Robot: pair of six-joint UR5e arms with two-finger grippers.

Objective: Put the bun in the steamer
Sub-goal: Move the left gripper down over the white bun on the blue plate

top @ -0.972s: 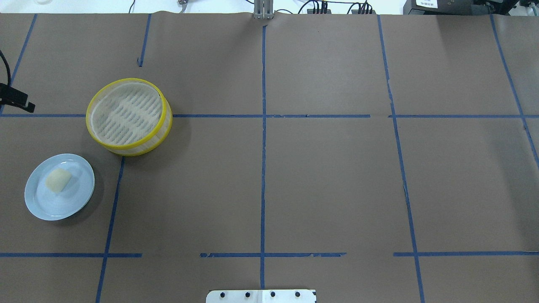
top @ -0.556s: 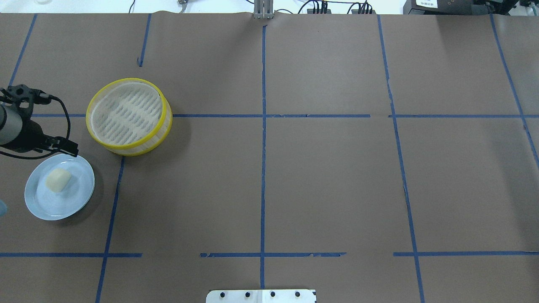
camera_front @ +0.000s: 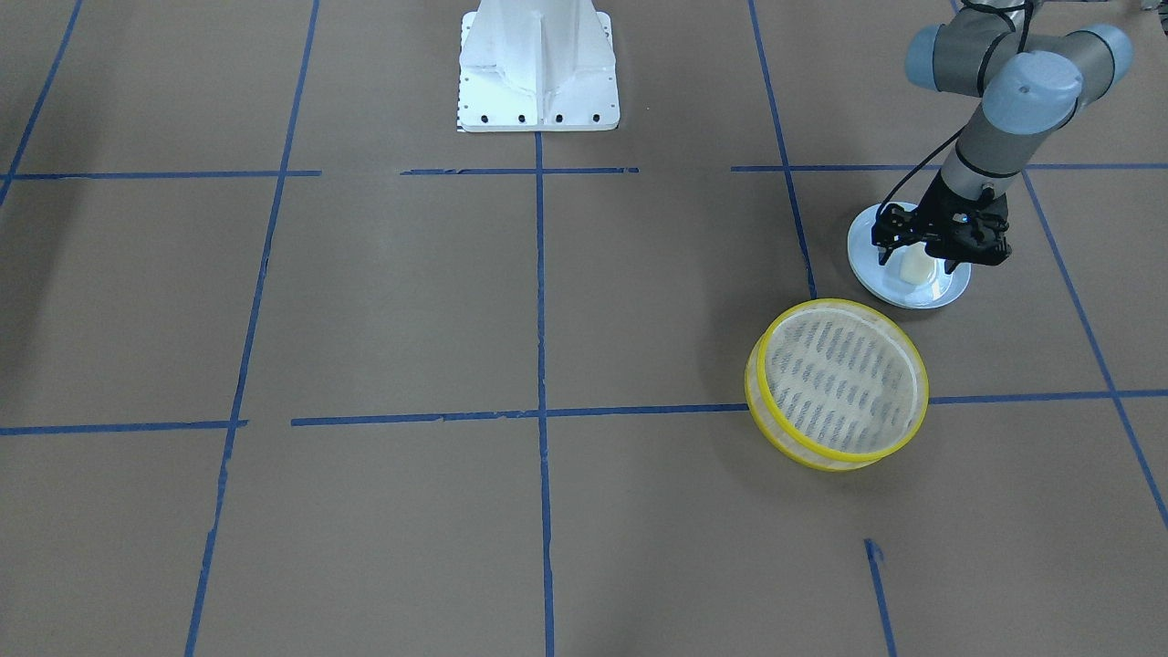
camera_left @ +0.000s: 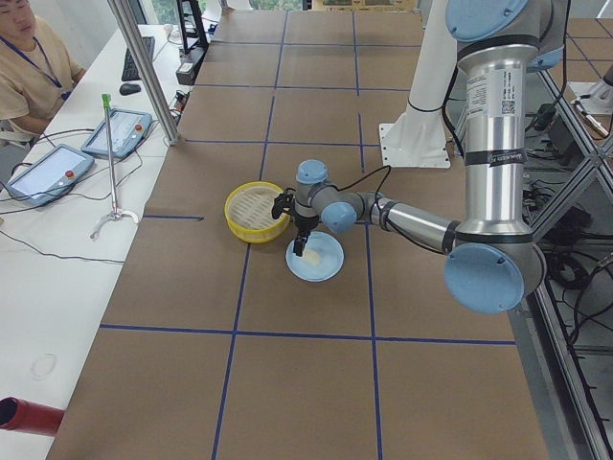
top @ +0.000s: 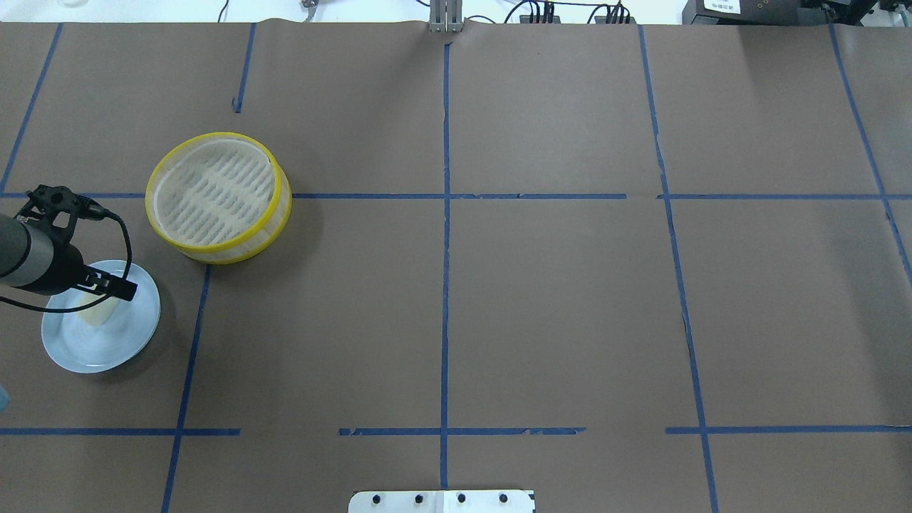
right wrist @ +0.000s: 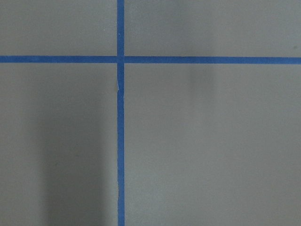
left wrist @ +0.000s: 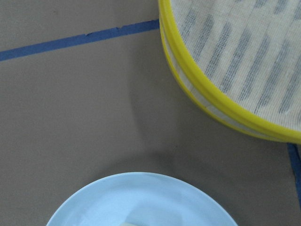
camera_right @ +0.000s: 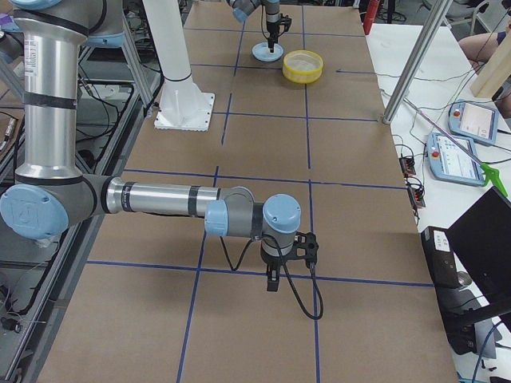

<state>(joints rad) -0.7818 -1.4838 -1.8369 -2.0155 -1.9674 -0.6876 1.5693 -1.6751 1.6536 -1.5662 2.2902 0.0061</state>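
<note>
Since the earlier view, the left arm point(top: 28, 260) has swung in from the table's edge and now stands over the plate point(top: 85, 360). On the brown table point(top: 556, 285), the steamer point(top: 246, 242) sits near that pale blue plate, not touching it. The bun point(camera_front: 912, 270) lies on the plate, beneath the left gripper point(camera_front: 916, 260), whose jaws look spread to either side of it. Whether the right gripper point(camera_right: 273, 281), well apart, is clenched or released I cannot tell.

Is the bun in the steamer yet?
Not yet. Nothing is done: the steamer is empty and the bun sits on the blue plate. In hand: the left gripper is right over the bun. To do: grab it, carry it, drop it in.
</note>
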